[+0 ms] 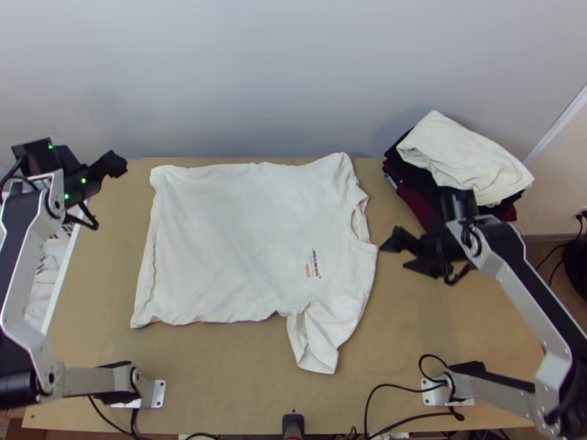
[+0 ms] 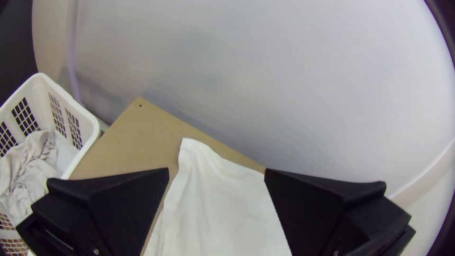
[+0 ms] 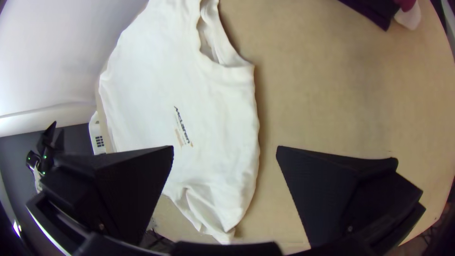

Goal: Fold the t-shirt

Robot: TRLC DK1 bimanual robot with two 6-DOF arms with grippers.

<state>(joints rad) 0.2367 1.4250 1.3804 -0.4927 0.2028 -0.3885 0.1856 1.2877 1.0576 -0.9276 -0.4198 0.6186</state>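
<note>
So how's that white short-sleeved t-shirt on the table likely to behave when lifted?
The spread white fabric t-shirt will likely droop, given its softly creased near sleeve. Lying so flat, it's probably light for its size.

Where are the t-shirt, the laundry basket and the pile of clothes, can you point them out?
T-shirt (image 1: 235, 242): top view, middle of its body.
Basket (image 2: 88, 125): left wrist view, its side wall near a corner.
Pile of clothes (image 1: 466, 155): top view, the white piece on top.

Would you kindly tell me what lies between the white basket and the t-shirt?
Only bare wooden table lies between the basket and the t-shirt, as the top view shows.
</note>
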